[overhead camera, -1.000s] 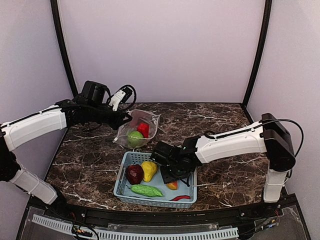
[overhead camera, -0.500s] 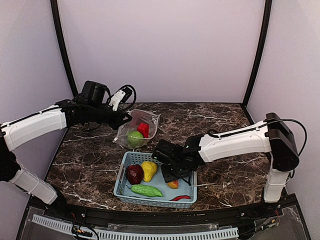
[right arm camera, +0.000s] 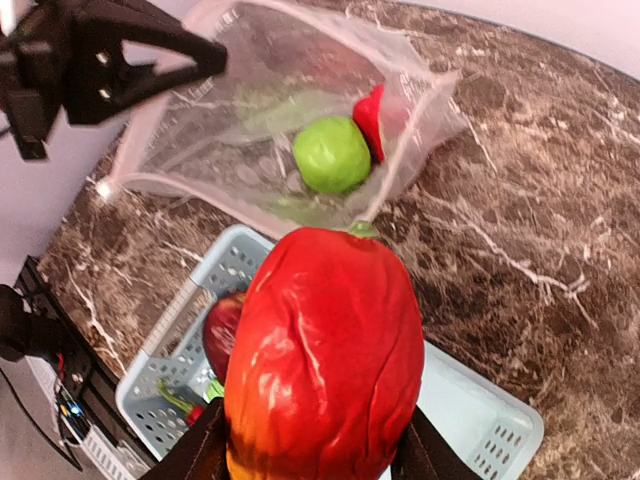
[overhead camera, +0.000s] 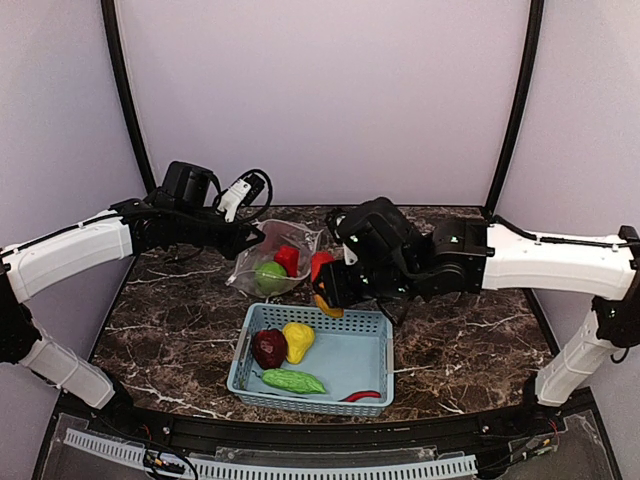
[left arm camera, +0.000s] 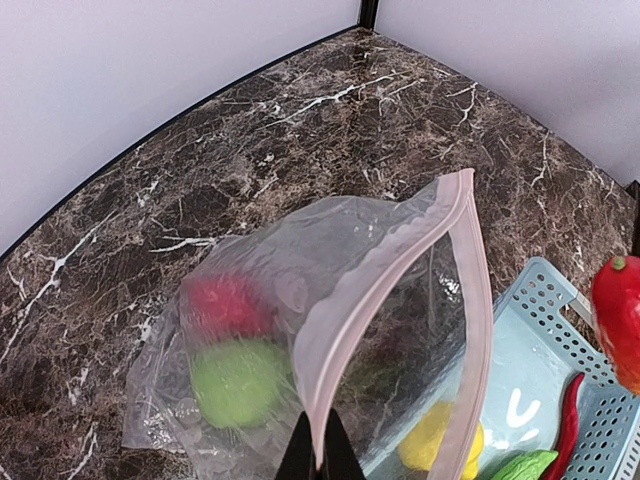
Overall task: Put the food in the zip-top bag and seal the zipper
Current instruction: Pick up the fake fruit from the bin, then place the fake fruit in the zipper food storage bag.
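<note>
Over basket (overhead camera: 372, 314) far rim: right end effector (overhead camera: 329, 287) clamps red-orange pepper (right arm camera: 325, 360).

The table (overhead camera: 460, 345) is dark brown marble-look stone, polished, with white veins. At its 11 o'clock the zip-top bag (left arm camera: 290, 250) is thin clear plastic film, shiny and creased, edged by a smooth pinkish zipper (left arm camera: 352, 308). The red-orange pepper (right arm camera: 325, 350) is glossy plastic, smooth over soft ridges, with bright highlights. At 6 o'clock the basket (overhead camera: 350, 355) is light blue lattice plastic with a dull sheen; the cucumber (overhead camera: 293, 381) in it is bumpy green plastic
</note>
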`<state>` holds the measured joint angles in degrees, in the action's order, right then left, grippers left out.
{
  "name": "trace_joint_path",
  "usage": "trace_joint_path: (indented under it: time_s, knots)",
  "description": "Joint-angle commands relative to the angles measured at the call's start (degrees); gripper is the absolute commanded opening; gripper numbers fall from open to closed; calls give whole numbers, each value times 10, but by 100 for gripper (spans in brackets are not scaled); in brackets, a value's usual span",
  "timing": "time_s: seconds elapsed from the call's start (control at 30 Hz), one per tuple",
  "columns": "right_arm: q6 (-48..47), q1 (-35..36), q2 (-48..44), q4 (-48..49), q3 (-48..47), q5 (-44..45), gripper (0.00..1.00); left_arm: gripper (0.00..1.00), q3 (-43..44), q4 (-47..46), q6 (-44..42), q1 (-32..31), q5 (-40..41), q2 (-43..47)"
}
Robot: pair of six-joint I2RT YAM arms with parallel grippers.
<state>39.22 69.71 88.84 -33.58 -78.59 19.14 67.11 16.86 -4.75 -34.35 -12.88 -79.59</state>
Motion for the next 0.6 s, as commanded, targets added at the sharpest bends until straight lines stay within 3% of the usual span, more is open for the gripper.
trace_joint_path:
  time_s: [0.0,0.57]
  knots:
    - [-94,-3,19,85,-50,27,45,1,-5,12,2,0,-10,17]
    - [-309,-59,124,255,-108,-6,48,1,-6,12,3,0,-15,11]
